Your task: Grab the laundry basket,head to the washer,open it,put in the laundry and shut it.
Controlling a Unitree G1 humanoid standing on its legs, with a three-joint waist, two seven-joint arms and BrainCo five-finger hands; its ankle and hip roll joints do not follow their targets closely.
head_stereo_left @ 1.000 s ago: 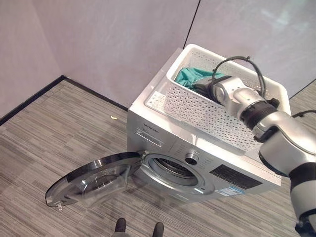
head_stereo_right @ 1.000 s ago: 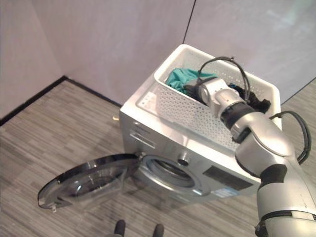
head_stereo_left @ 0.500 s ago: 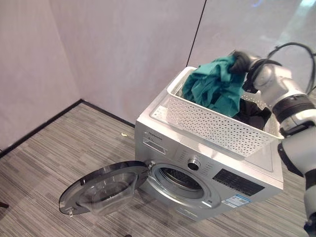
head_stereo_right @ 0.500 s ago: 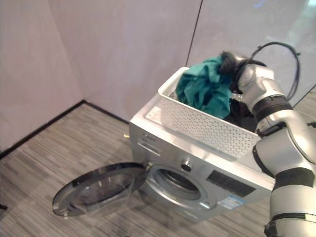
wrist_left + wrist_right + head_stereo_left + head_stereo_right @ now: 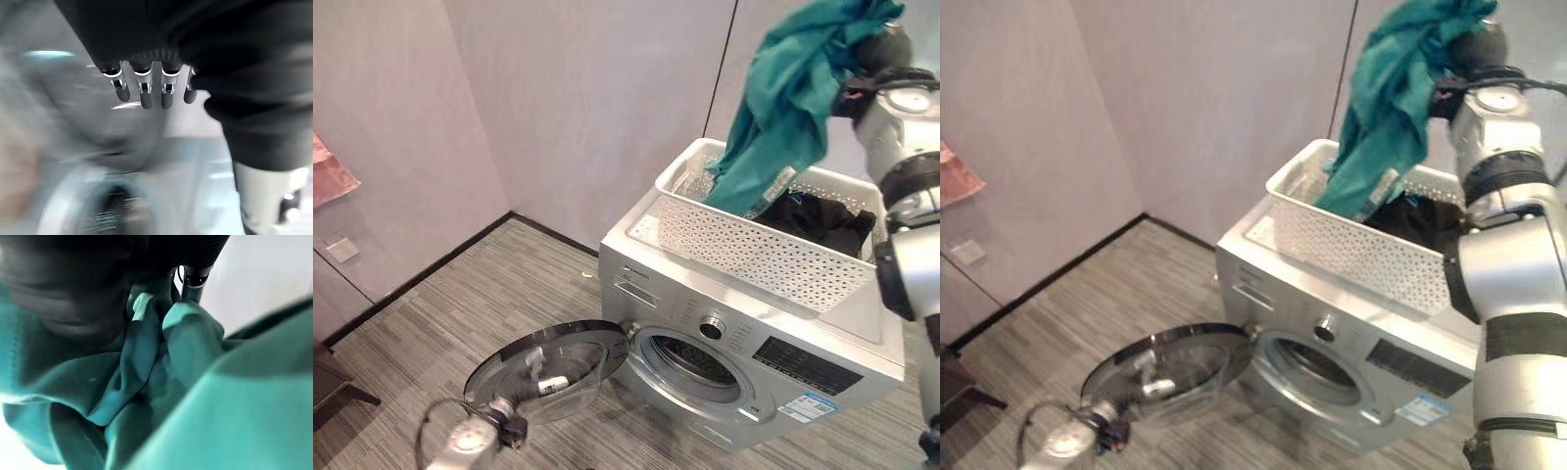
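My right hand (image 5: 879,49) is raised high above the white perforated laundry basket (image 5: 744,245) and is shut on a teal garment (image 5: 788,98). The garment hangs down with its lower end still just over the basket. In the right wrist view the teal garment (image 5: 161,357) bunches between my fingers. Dark laundry (image 5: 818,220) lies in the basket, which stands on top of the silver washer (image 5: 754,352). The washer's round glass door (image 5: 553,367) stands wide open to the left. My left hand (image 5: 516,423) is low by that door, its fingers (image 5: 142,93) straight and holding nothing.
A grey wall with a black skirting runs behind the washer. A pink cloth (image 5: 328,166) hangs on the left wall above a wall socket (image 5: 342,250). A dark piece of furniture (image 5: 328,382) stands at the lower left. Striped grey floor lies in front of the washer.
My right hand has lifted the teal garment up out of the basket. The camera has tilted up and shifted. My left arm has come into view by the open door.
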